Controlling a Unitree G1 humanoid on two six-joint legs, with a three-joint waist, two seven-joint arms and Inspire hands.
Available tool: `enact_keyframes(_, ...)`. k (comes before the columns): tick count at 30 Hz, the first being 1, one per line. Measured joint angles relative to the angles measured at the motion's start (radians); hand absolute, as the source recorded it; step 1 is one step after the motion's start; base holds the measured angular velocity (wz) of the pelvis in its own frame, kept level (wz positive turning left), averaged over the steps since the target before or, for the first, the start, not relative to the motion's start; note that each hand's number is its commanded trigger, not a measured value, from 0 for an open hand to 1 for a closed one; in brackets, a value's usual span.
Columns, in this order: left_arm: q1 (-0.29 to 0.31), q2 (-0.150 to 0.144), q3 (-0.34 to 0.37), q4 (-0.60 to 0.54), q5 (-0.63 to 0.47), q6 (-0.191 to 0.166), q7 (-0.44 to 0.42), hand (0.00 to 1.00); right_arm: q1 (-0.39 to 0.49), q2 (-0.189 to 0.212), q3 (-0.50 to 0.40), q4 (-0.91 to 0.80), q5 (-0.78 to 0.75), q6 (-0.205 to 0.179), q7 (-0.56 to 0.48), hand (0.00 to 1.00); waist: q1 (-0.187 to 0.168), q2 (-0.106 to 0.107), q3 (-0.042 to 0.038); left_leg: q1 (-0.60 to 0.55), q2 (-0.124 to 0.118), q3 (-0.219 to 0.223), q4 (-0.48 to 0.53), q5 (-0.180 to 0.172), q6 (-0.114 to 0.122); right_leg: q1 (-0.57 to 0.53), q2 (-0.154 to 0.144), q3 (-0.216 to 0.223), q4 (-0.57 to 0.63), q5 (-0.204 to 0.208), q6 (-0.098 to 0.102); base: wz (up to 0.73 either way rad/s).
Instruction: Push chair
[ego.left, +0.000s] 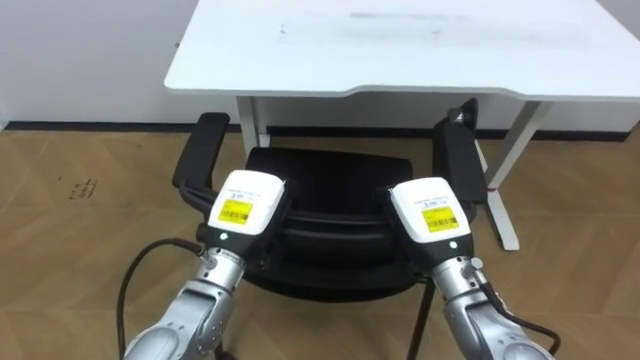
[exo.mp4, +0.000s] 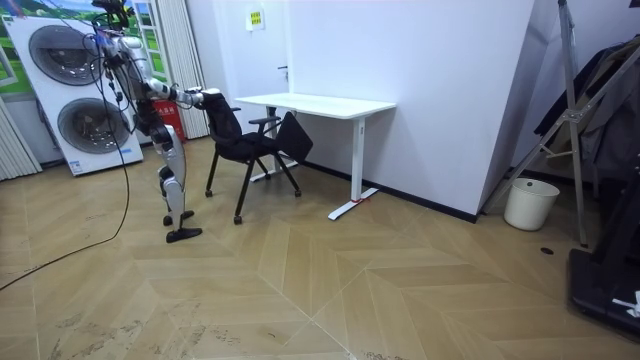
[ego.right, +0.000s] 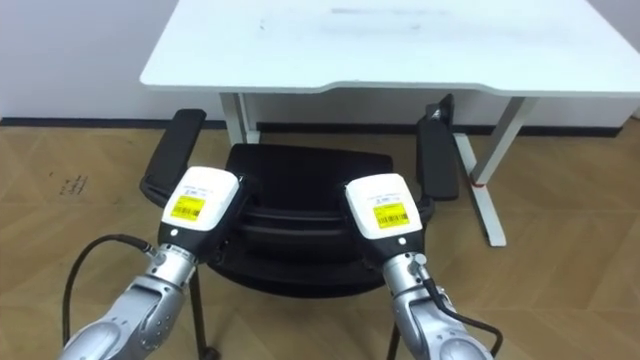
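The chair (ego.left: 330, 175) stands on the wood floor (ego.left: 80, 220) facing the white bench (ego.left: 400, 45), with its back toward the robot. In the eye views the far edge of the seat lies just short of the bench's near edge. The armrests (ego.left: 200, 150) point toward that edge on either side. The chair sits too far left to line up with the gap between the bench's two legs (ego.left: 250, 125), and that gap looks no wider than the chair.

The left hand (ego.left: 245, 205) and right hand (ego.left: 430, 210) sit side by side on the top of the backrest, backs turned up. Their fingers are hidden over the far side of the backrest, so I cannot tell whether they clasp it or only press on it.

In the room view the robot stands upright behind the chair with both arms stretched forward. Bare floor lies around it, stacked washers (exo.mp4: 70, 90) stand behind it, and a white bin (exo.mp4: 530, 203) is well apart at the room view's right.
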Motion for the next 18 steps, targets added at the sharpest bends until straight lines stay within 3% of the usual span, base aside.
enact_keyframes(2, 0.004, -0.028, 0.021, -0.011, -0.047, 0.018, -0.026, 0.00, 0.002, 0.008, -0.003, 0.007, 0.028, 0.002, 0.016, 0.00, 0.000, 0.002, 0.0005, 0.002, 0.000, 0.000, -0.002, 0.004, -0.001, 0.001, 0.000, 0.000, 0.001, 0.000, 0.000, 0.00)
enact_keyframes(5, 0.004, -0.042, 0.031, -0.021, -0.082, 0.033, -0.044, 0.00, 0.002, 0.009, -0.004, 0.007, 0.035, 0.002, 0.020, 0.00, 0.000, 0.001, 0.0023, 0.003, 0.000, 0.000, -0.002, 0.006, -0.001, 0.002, 0.000, 0.000, -0.001, 0.000, 0.000, 0.00)
enact_keyframes(12, 0.004, -0.042, 0.031, -0.029, -0.105, 0.034, -0.045, 0.00, 0.002, 0.014, -0.010, 0.006, 0.036, 0.001, 0.028, 0.00, 0.001, -0.006, 0.0086, 0.015, -0.001, 0.003, -0.013, 0.008, -0.001, 0.014, 0.002, 0.003, -0.016, 0.000, 0.001, 0.00)
enact_keyframes(18, 0.004, -0.041, 0.031, -0.030, -0.110, 0.034, -0.042, 0.00, 0.002, 0.014, -0.012, 0.005, 0.038, -0.002, 0.027, 0.00, 0.001, -0.005, 0.0089, 0.018, -0.001, 0.003, -0.022, 0.014, -0.002, 0.013, 0.002, 0.003, -0.017, 0.000, 0.001, 0.00)
